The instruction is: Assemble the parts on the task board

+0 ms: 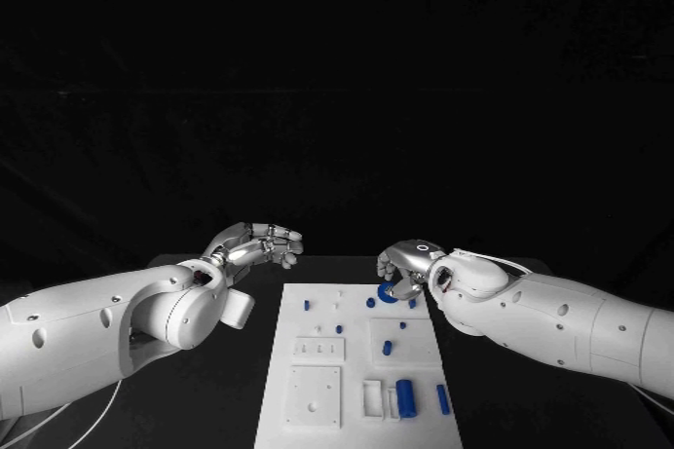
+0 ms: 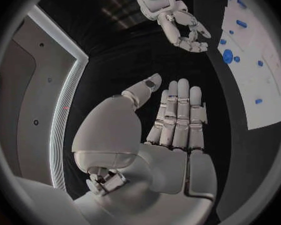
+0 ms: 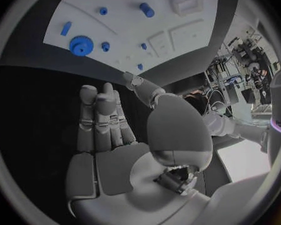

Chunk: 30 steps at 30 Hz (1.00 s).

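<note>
Task board [image 1: 358, 371] carries blue gear [image 3: 82, 45] at far end. My right hand [image 1: 404, 265] hovers above gear, fingers apart, empty; left hand [image 1: 257, 244] empty, off board. Step, I judge: reach for gear; next needs lowering, pinch.

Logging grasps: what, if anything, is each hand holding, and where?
Nothing. Left hand and right hand show bent, empty fingers; the blue gear lies on the board.

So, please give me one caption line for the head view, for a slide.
Right hand hovers empty above the far end of the white board with blue parts, left hand empty off the board.
</note>
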Tool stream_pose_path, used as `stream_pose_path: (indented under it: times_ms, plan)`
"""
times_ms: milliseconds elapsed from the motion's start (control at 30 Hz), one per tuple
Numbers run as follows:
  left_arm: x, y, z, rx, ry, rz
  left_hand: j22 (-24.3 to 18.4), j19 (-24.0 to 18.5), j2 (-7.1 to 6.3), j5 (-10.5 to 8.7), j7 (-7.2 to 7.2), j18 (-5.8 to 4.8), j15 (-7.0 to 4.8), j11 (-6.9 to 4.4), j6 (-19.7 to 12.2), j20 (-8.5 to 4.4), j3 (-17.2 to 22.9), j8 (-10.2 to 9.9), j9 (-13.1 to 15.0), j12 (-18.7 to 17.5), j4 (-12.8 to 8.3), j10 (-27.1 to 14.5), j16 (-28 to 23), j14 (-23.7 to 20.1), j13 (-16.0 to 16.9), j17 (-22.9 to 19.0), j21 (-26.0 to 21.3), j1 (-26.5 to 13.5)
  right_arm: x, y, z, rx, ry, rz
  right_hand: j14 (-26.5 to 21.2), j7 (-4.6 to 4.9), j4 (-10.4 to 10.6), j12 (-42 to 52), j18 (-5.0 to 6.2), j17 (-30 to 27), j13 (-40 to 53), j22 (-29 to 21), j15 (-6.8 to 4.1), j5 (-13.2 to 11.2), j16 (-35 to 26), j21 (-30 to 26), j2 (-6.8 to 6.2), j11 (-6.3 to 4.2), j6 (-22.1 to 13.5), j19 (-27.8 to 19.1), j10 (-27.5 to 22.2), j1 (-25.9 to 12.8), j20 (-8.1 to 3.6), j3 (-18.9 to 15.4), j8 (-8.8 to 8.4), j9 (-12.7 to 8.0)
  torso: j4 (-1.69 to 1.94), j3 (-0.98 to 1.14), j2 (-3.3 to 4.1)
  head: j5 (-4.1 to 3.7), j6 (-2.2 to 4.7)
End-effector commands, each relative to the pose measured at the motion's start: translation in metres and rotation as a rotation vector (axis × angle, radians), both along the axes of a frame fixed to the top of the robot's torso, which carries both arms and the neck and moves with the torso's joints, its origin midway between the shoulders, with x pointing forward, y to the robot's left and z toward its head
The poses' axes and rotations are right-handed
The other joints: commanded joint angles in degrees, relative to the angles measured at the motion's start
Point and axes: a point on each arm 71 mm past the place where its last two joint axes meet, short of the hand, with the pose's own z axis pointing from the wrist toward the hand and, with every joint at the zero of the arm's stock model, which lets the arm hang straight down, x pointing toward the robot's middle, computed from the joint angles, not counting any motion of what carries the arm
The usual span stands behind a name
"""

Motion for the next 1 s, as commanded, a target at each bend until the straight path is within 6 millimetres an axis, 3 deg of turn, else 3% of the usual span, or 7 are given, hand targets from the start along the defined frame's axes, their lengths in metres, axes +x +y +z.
stream_pose_path:
  times_ms: [33, 300, 467, 833, 1000]
  plan:
    - [-0.004, -0.005, 0.004, -0.003, -0.018, -0.042, 0.07, -0.12, -0.06, -0.37, 0.53, 0.11, -0.17, 0.17, 0.01, -0.36, 0.06, -0.24, -0.10, -0.32, -0.11, -0.17, 0.29, -0.08, -0.06, 0.10, 0.37, -0.48, 0.001, 0.001, -0.003, -0.058, -0.035, -0.009, -0.16, 0.14, -0.11, -0.18, 1.72, 0.06, -0.04, 0.01, 0.15, -0.36, 0.13, 0.26, -0.56, 0.36, 0.37, 0.56, 0.04, 0.03, -0.35, 0.28, -0.35, -0.07, 0.43, -0.14, 1.67, -0.17, 0.49]
    - [-0.008, -0.010, 0.007, -0.008, -0.022, -0.062, -0.04, -0.83, -0.50, -0.53, 0.69, -0.21, 0.12, 0.63, -0.21, -0.32, 0.25, -0.91, -0.06, -1.51, -0.18, -0.86, -0.14, -1.09, -0.26, 0.00, 0.03, -1.64, 0.004, 0.009, -0.012, -0.082, -0.045, -0.005, -0.40, 0.26, 0.24, -1.28, 1.72, -0.10, -0.49, 0.26, 0.51, -1.10, 0.87, 0.27, -1.07, 0.73, 0.14, 0.75, -0.70, 0.15, -0.48, 1.31, -0.79, -0.20, 1.08, -0.30, 3.56, -0.77, 1.08]
    - [-0.007, -0.010, 0.007, -0.009, -0.024, -0.064, -0.52, -2.22, -0.59, -0.58, 0.87, -0.42, 0.98, 1.13, -0.38, 0.43, 0.75, -1.43, 0.08, -2.92, -0.27, -1.49, -1.86, -2.73, -0.52, -0.75, -1.02, -2.12, 0.006, 0.012, -0.015, -0.093, -0.059, -0.010, -0.49, 0.30, 0.29, -1.63, 1.72, -0.21, -0.68, 0.35, 0.63, -1.49, 1.13, 0.24, -1.31, 0.86, 0.06, 0.78, -0.88, 0.21, -0.51, 1.61, -0.93, -0.23, 1.23, -0.38, 4.28, -0.87, 1.27]
    - [-0.007, -0.016, 0.007, -0.012, -0.020, -0.082, -1.08, -3.49, -0.54, -0.57, 0.97, -0.39, 1.94, 1.35, -0.51, 1.39, 1.12, -1.87, 0.32, -4.14, -0.31, -1.43, -4.21, -3.92, -0.62, -1.71, -2.17, -2.37, 0.009, 0.013, -0.019, -0.128, -0.103, -0.013, -0.73, 0.26, 1.47, -2.03, 1.72, -0.79, -1.16, 0.60, 0.77, -3.50, 1.83, 0.05, -2.70, 0.99, 0.19, 0.98, -0.84, 0.63, -0.52, 3.52, -1.21, -0.26, 1.57, -0.42, 5.29, -1.45, 1.90]
    - [-0.009, -0.016, 0.007, -0.013, -0.018, -0.087, -1.10, -3.52, -0.52, -0.59, 0.98, -0.38, 1.98, 1.35, -0.52, 1.44, 1.11, -1.90, 0.33, -4.20, -0.28, -1.40, -4.32, -3.89, -0.62, -1.75, -2.20, -2.42, 0.011, 0.011, -0.018, -0.137, -0.121, -0.030, -0.84, 0.06, 2.02, -2.14, 1.72, -1.10, -1.50, 0.78, 0.92, -4.64, 2.20, -0.03, -3.19, 1.15, 0.41, 1.06, -1.20, 0.89, -0.55, 4.23, -1.23, -0.22, 1.95, -0.44, 5.65, -1.56, 2.07]
